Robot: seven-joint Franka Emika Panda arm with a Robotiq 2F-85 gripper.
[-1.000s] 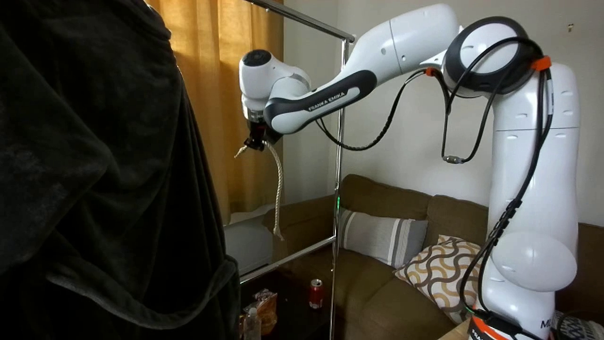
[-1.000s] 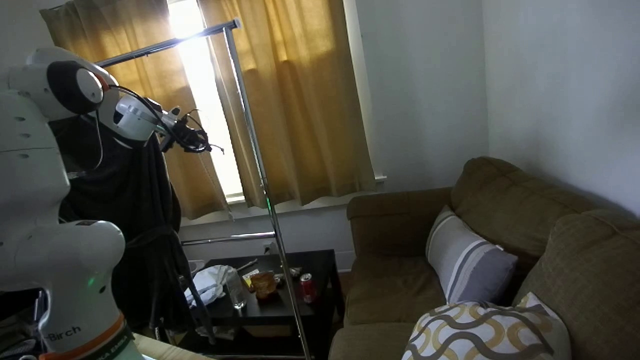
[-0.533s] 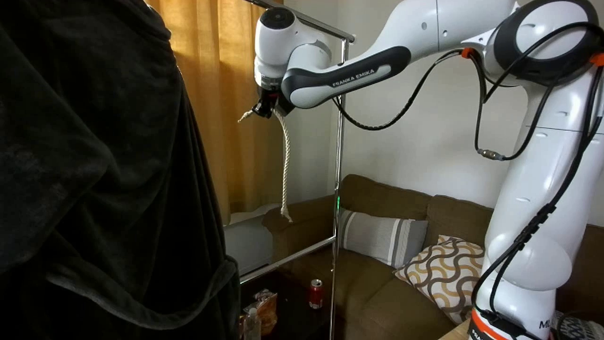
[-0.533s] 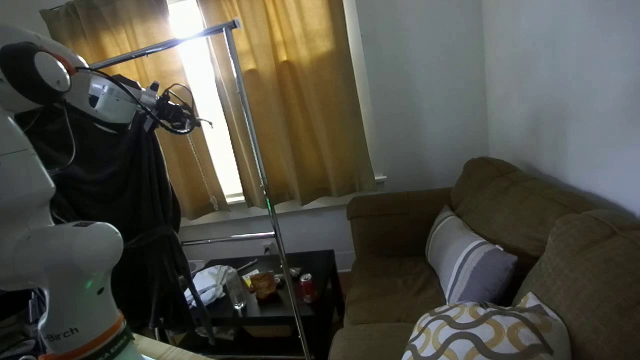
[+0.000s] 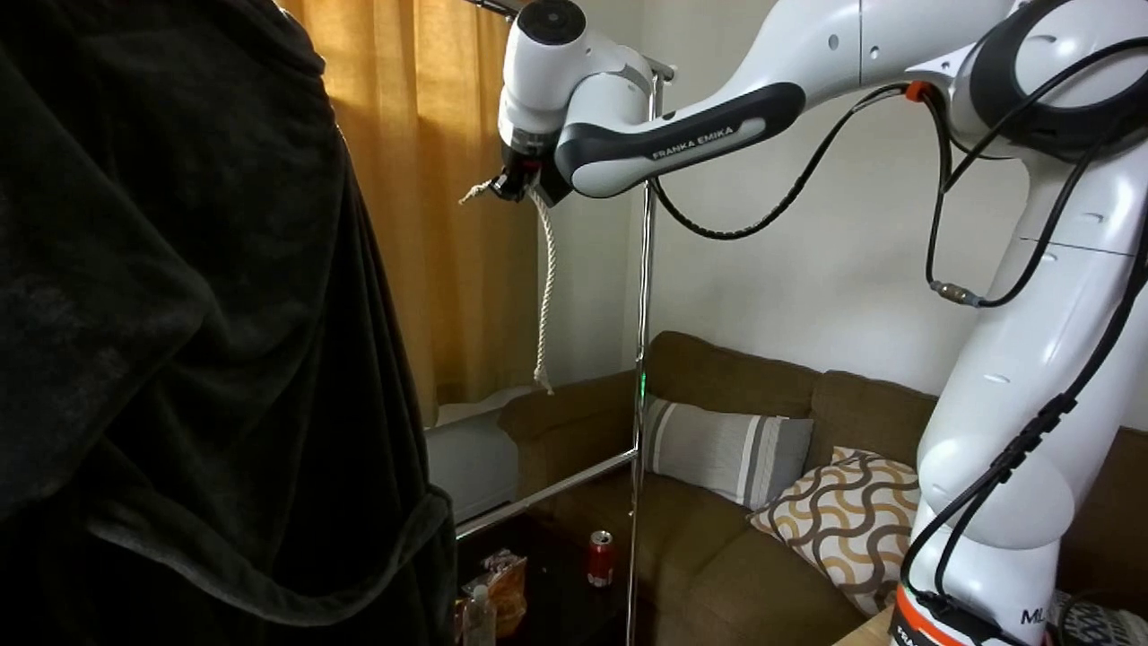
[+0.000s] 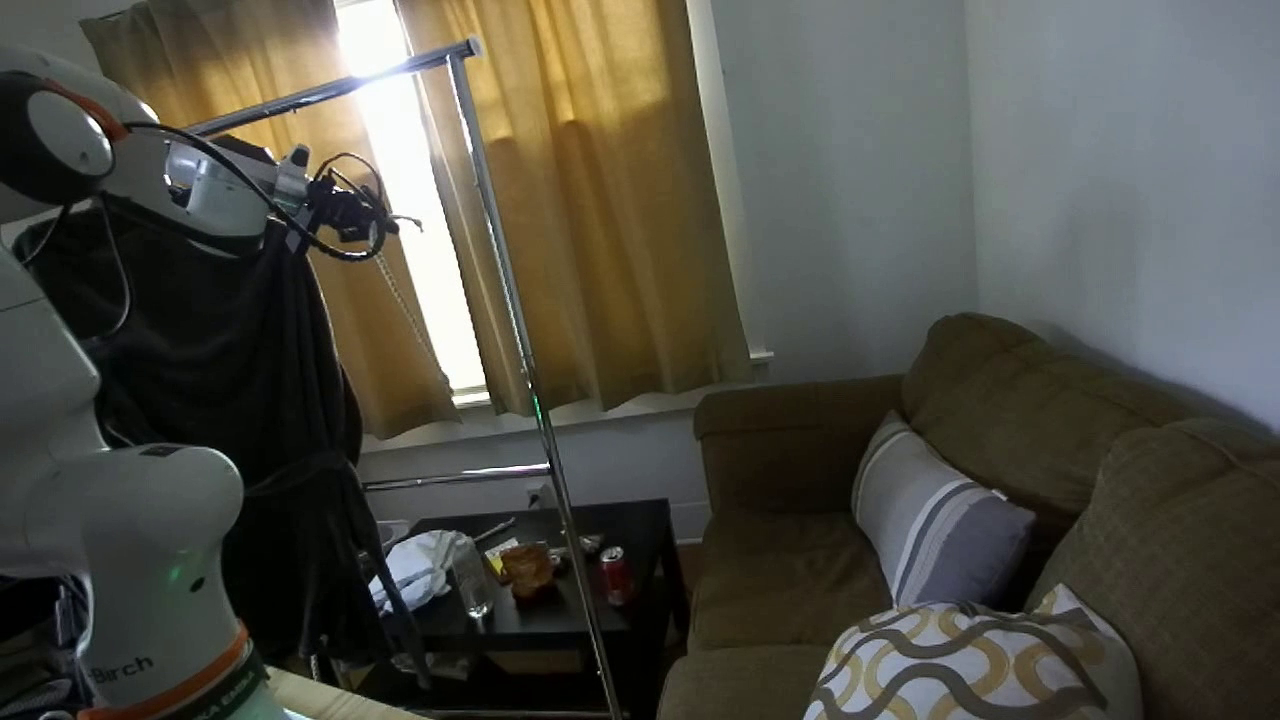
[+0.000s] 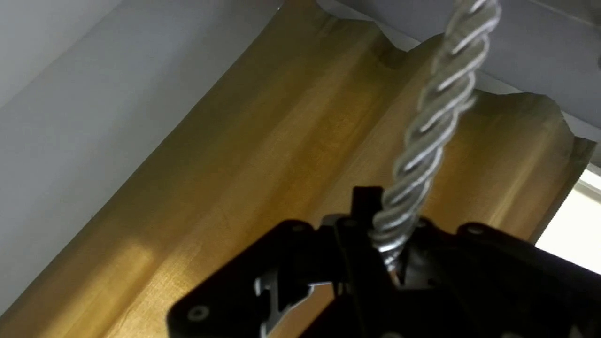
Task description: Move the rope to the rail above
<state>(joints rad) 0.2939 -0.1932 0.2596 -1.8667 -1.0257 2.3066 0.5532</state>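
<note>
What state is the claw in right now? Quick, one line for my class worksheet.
Claw: closed, holding the white rope.

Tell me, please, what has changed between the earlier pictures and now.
In an exterior view, the hand has moved up and slightly right, lifting the rope with it. Nothing was let go: the hand stays shut on it. The rail and red can stayed put.

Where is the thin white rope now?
In both exterior views, the twisted white rope dangles from the black robot fingers, below the silver metal rail, left of the tall silver pole.
</note>
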